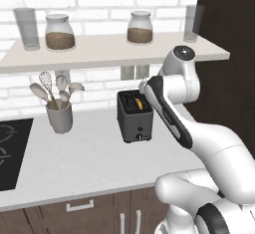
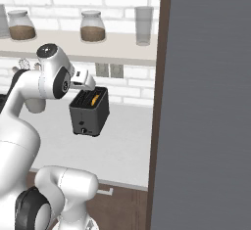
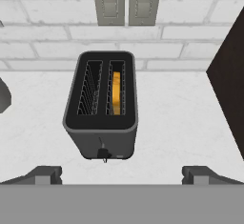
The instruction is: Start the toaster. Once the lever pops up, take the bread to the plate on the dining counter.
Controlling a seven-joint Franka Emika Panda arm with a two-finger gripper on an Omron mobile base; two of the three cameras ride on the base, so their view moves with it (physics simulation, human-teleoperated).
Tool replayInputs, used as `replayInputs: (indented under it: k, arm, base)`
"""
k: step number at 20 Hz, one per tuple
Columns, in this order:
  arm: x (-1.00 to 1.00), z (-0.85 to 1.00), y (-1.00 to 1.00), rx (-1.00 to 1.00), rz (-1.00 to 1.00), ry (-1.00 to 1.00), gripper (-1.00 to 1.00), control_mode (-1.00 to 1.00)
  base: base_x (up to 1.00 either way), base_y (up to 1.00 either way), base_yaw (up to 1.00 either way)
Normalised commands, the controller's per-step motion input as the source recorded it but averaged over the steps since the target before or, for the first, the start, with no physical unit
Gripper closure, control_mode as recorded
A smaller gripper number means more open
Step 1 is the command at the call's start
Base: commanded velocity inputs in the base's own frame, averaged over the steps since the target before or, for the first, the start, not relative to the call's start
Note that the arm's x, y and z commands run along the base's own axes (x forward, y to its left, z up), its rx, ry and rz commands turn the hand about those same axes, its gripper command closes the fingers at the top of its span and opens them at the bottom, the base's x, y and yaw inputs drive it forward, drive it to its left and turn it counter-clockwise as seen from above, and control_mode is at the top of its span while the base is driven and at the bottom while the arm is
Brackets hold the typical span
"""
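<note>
Open hand (image 3: 122,174) hovers above toaster (image 3: 101,105).

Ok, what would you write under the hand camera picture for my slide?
Open gripper hovering above the dark toaster, bread sitting in one slot.

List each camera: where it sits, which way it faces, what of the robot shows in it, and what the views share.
Left base view: behind the arm on its left, facing forward and down at the counter, toaster and utensil crock; the white arm rises at lower right.
Right base view: behind on its right, same toaster, beside a dark tall cabinet; the arm rises at lower left.
Hand view: above the toaster, looking down into its slots, bread in the right one; open gripper at the bottom.
Shared: all three show the toaster and brick wall.
</note>
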Motion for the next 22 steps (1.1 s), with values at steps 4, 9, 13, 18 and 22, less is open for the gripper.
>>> replayInputs:
  k: [4, 9, 13, 18, 22]
  arm:
    - [0.00, 0.00, 0.00, 0.00, 0.00, 0.00, -1.00, -1.00]
    - [0.00, 0.00, 0.00, 0.00, 0.00, 0.00, -1.00, -1.00]
    - [0.00, 0.00, 0.00, 0.00, 0.00, 0.00, -1.00, -1.00]
    - [0.00, 0.00, 0.00, 0.00, 0.00, 0.00, -1.00, -1.00]
    - [0.00, 0.00, 0.00, 0.00, 0.00, 0.00, -1.00, -1.00]
  base:
    - [0.00, 0.00, 0.00]
    - [0.00, 0.00, 0.00]
    - [0.00, 0.00, 0.00]
    - [0.00, 0.00, 0.00]
    - [0.00, 0.00, 0.00]
